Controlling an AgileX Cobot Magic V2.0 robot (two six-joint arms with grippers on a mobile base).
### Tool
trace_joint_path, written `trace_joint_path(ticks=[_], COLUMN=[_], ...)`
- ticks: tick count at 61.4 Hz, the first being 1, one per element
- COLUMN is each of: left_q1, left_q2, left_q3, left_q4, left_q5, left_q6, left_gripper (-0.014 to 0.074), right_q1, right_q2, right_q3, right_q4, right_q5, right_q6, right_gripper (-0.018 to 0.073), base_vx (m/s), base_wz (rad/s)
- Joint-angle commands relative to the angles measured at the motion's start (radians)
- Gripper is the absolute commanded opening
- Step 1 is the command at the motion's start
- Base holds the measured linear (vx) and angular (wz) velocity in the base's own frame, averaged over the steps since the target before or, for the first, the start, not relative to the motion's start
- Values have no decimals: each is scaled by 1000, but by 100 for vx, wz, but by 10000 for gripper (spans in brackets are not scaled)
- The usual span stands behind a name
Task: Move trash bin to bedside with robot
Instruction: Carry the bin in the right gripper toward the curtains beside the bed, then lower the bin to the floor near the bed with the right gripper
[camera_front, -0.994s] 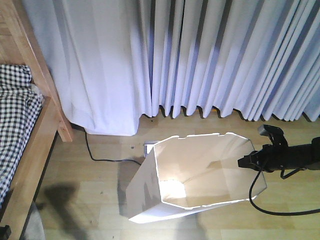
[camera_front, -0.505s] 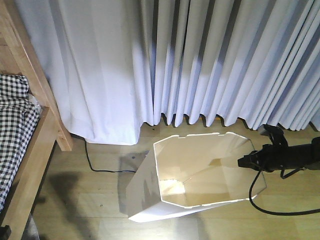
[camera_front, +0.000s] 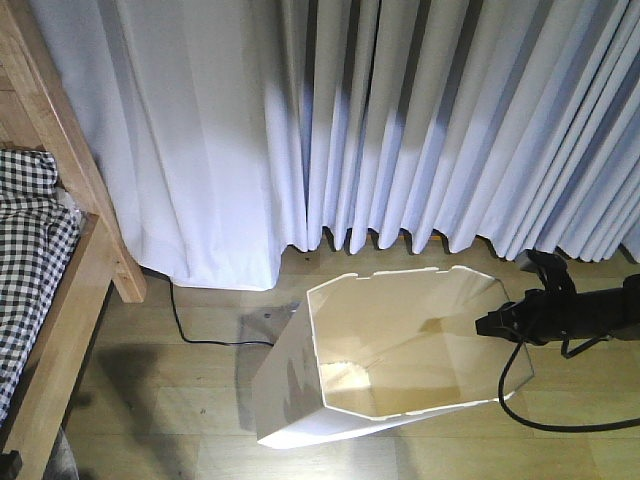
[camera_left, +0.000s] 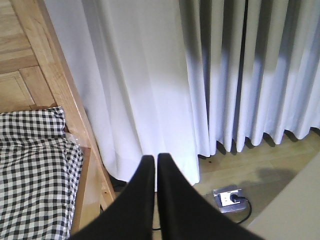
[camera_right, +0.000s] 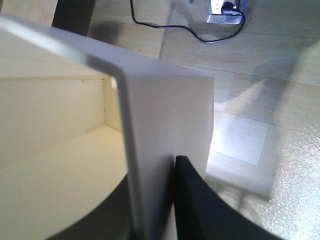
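Carrying step: the right gripper (camera_front: 489, 324) has its jaws clenched on the rim of the trash bin (camera_front: 395, 335), lower centre — bed frame (camera_front: 75, 290) well apart, at left. The left gripper (camera_left: 152, 172) is closed, empty; next, probably, lowering the bin upright.

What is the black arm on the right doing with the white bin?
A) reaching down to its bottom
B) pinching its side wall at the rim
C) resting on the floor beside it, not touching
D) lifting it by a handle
B: in the right wrist view the wall of the trash bin stands between the fingers of the right gripper, one inside and one outside, and the front view shows the grip at the rim.
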Motion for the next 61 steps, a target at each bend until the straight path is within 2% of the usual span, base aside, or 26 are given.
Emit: trace_joint_path(ticks=[1, 28, 41, 47, 61], left_q1=[3, 3, 3, 3, 3], left_q2=[-19, -19, -19, -19, -19], left_q3=[18, 18, 18, 18, 18], left_q4=[0, 0, 0, 0, 0], left_q5=[-70, -70, -70, -70, -70], left_q6=[-5, -5, -5, -5, -5], left_gripper=[-7, -7, -7, -7, -7], right_q1=[-4, -4, -4, -4, -3], right_q2=[-73, -73, -48, -5, 152], right_q3=[-8, -9, -18, -56, -214], right_q4=[54, 77, 139, 136, 135], right_q5=[269, 261, 82, 31, 29], right_q6=[32, 31, 72, 68, 68], right_gripper=[-3, -3, -3, -3, -3], base_vx=[0, 0, 0, 0, 0], base_wz=[0, 0, 0, 0, 0])
